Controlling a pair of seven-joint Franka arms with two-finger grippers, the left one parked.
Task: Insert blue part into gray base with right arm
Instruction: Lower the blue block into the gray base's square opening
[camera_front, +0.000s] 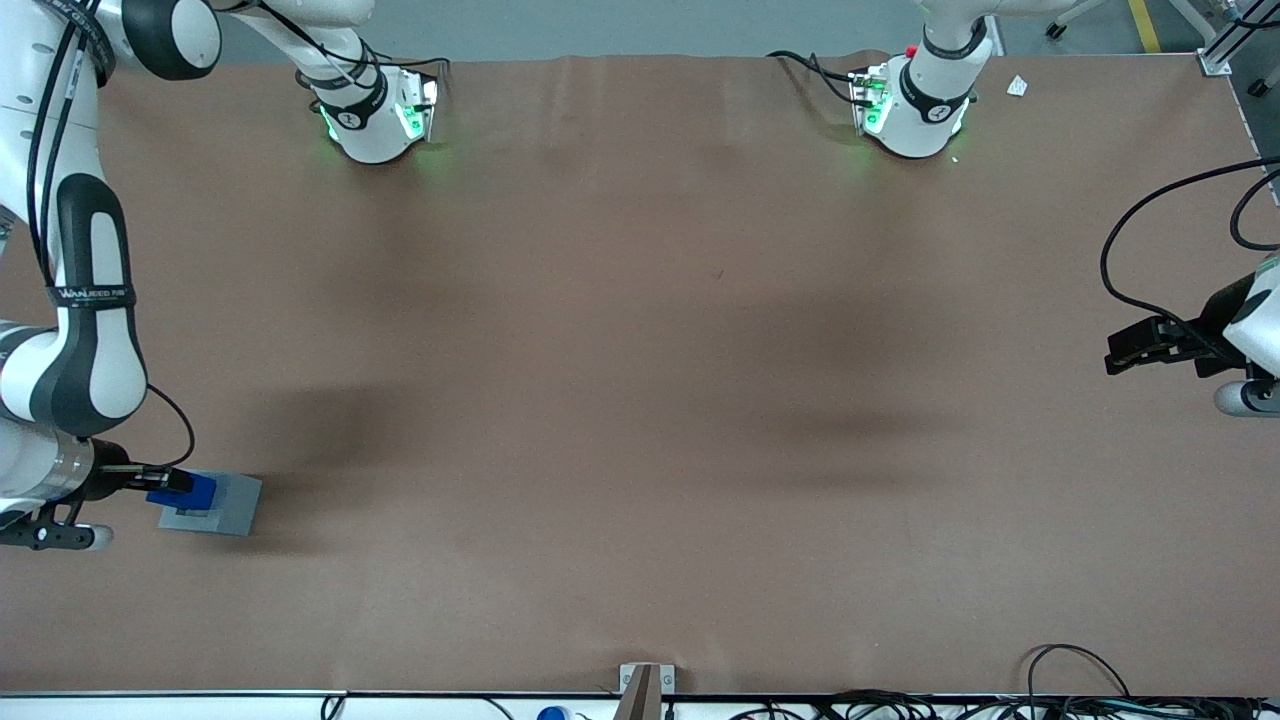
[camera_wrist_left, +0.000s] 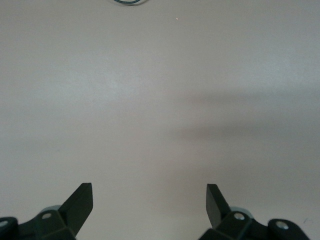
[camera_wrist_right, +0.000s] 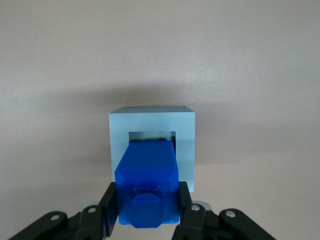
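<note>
Your blue part (camera_wrist_right: 148, 185) sits pinched between the two fingers (camera_wrist_right: 186, 210) of the gripper (camera_front: 165, 487), its lower end just at the square recess of the gray base (camera_wrist_right: 186, 131). Seen from the front camera, the base (camera_front: 232, 503) lies around eight o'clock on the brown table (camera_front: 640, 380), at the working arm's end. The right arm (camera_front: 88, 300) stands over it.
</note>
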